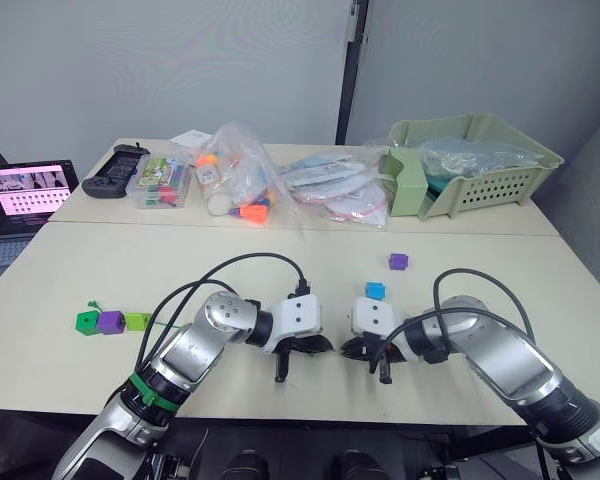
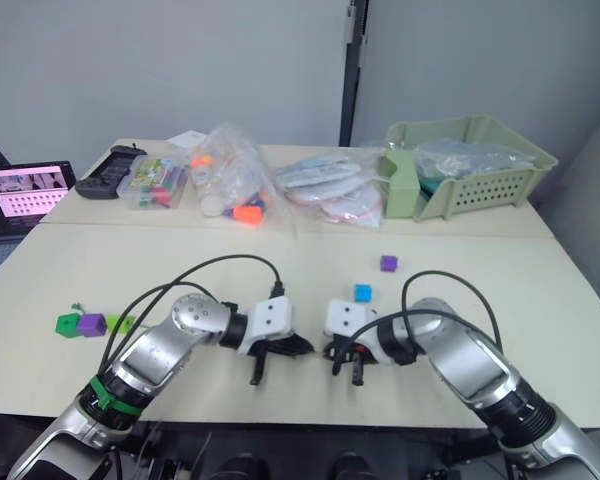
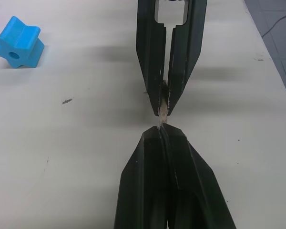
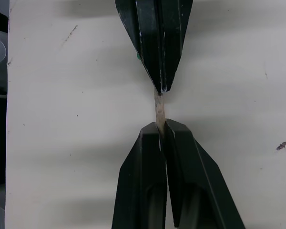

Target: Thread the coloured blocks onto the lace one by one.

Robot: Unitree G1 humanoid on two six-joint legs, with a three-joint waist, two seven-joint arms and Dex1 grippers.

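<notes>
both grippers meet tip to tip near the front edge of the worktop (image 1: pixel 80 260), the left gripper (image 1: pixel 280 372) and right gripper (image 1: pixel 383 372) each clenched on the lace's stiff pale tip (image 4: pixel 159 109), which bridges the short gap between them. 3 blocks sit in a row toward the left edge, dark green (image 1: pixel 86 322), purple (image 1: pixel 111 322) and light green (image 1: pixel 138 321), seemingly already on the lace (image 1: pixel 96 304), whose green cord shows just beside them. the blue block (image 1: pixel 375 291) lies just behind the right gripper, and the second purple block (image 1: pixel 398 261) farther back. this looks like a handover of the tip between threadings; next, 1 gripper should let go and fetch the blue block, lining its hole up with the tip.
</notes>
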